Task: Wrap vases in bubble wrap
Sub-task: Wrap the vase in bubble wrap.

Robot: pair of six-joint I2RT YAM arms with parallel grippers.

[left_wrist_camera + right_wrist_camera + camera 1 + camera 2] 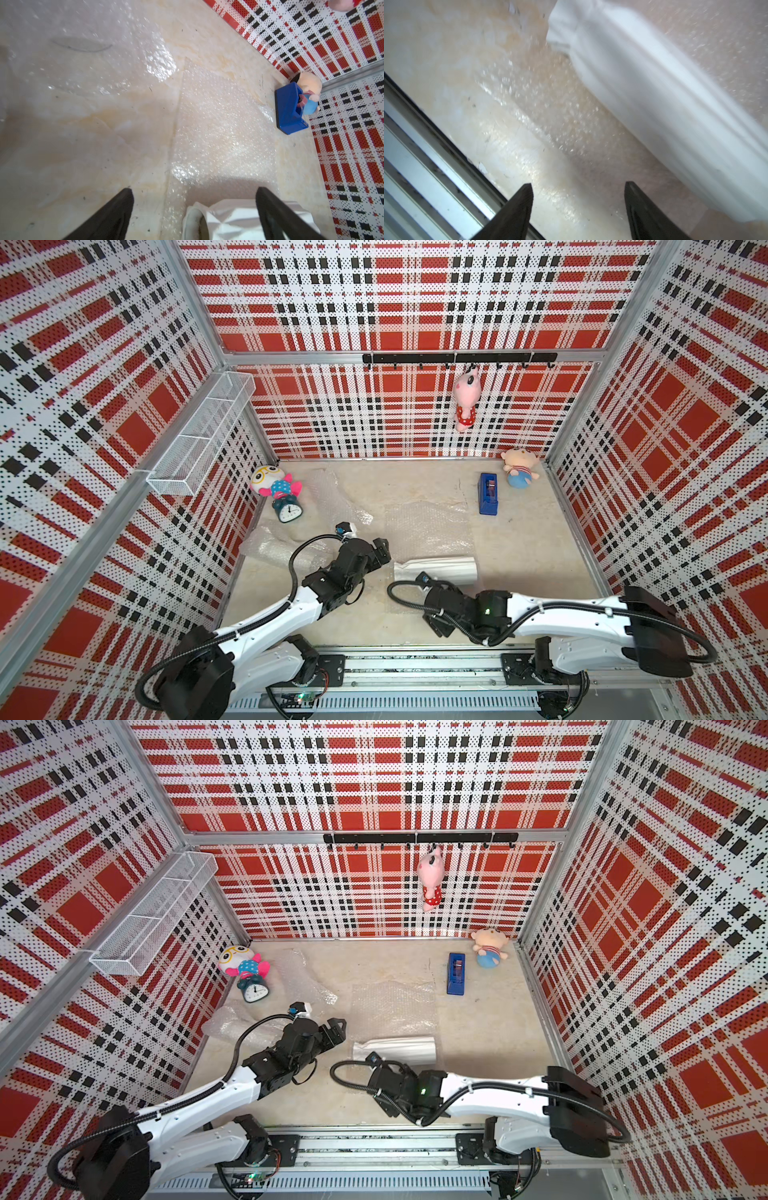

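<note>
A beige stone-pattern worktop (519, 564) sits inside a booth with red, black and white plaid walls, and two robot arms reach in from the near edge.

A white ribbed vase (436, 570) lies on its side near the middle of the worktop. It rests on the near edge of a flat sheet of bubble wrap (428, 531), which spreads away toward the back wall. Both top views show this.

The left gripper (194, 189) hangs just beside the vase's narrow open end. Its fingers are spread wide and hold nothing. In the left wrist view the vase's mouth shows past the fingers.

The right gripper (578, 184) is on the near side of the vase, over the wrap's edge by the metal rail. Its fingers are also apart and empty. That view is blurred.

Two more crumpled sheets (274, 545) lie to the left. A blue tape dispenser (488, 493) stands near the back right.
</note>
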